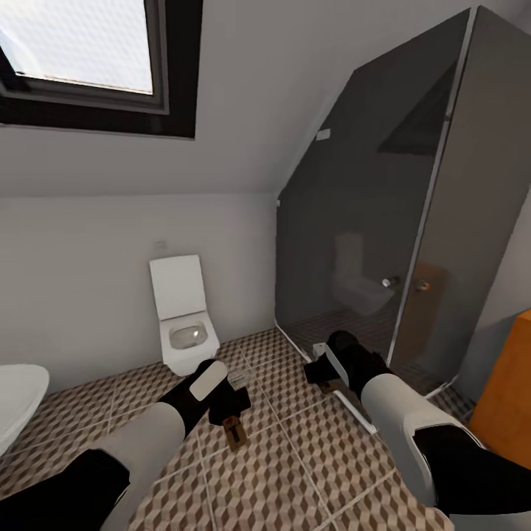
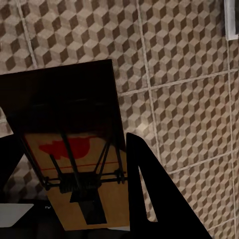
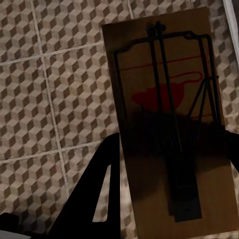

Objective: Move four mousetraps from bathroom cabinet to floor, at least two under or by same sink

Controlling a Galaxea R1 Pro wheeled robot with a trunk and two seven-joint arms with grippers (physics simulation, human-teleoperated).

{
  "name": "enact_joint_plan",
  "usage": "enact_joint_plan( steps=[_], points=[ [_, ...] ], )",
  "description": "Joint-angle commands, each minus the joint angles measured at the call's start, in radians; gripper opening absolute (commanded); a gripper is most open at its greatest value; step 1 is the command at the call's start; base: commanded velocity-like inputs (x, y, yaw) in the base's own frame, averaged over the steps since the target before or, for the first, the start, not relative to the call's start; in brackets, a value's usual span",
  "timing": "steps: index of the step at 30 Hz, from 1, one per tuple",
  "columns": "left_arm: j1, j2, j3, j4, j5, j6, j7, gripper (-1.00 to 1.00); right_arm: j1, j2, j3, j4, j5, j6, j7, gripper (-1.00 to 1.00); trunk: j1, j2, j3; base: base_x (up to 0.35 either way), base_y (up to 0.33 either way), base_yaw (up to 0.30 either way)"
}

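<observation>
Left claw (image 1: 230, 413): closed on a mousetrap (image 1: 234, 433), held over the tiled floor (image 1: 295, 472) in front of the toilet (image 1: 183, 313); the board hangs below the fingertips in the head view
Left trap, wrist view: tan board (image 2: 79, 164) lies flat between the two dark fingers (image 2: 149, 199), its long axis running along them, red mark and black wire facing the camera
Right claw (image 1: 322, 369): closed on a second mousetrap (image 3: 172, 119), judged from the wrist view, where the board juts out past a dark finger (image 3: 102, 194); in the head view this trap is too hidden behind the wrist to make out
Right trap, long axis: along the fingers, wire side up, floor tiles behind it
Height: both boards appear clear of the floor, not yet resting on it
Sink: a white curved rim (image 1: 18, 402) at the left edge of the head view is probably the basin; I cannot be sure
Relation that decides the move: that rim lies to the left of both claws, and the left arm is the nearer one
Cabinet (image 1: 509, 398): orange-brown, at the right edge, beside the shower glass (image 1: 383, 221)
Judgement: traps need carrying leftward before lowering flat
</observation>
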Motion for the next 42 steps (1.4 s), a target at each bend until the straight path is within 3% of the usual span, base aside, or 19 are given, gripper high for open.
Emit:
enact_joint_plan(
  steps=[1,18,27,42],
  points=[
    [-0.001,0.001,-0.007,-0.001,0.007,0.002,0.006,-1.00,0.000,-0.001,0.003,-0.002,0.009,0.004,0.010,-1.00,0.000,-0.001,-0.001,0.000,0.000,0.280],
    [-0.001,0.017,-0.007,0.000,0.007,0.001,0.005,-1.00,0.000,0.002,0.003,-0.001,0.008,0.004,0.010,-1.00,0.000,-0.001,-0.001,0.008,0.000,0.280],
    [-0.001,0.018,-0.007,0.000,0.009,-0.062,0.005,-1.00,0.000,0.001,0.003,-0.001,0.008,0.004,0.010,-1.00,0.000,-0.001,-0.001,0.281,0.000,0.280],
    [-0.001,0.018,-0.007,0.012,0.007,-0.068,0.007,-1.00,0.000,-0.001,0.003,-0.002,0.009,0.004,0.011,-1.00,0.000,-0.001,-0.001,0.310,0.000,0.241]
  ],
)
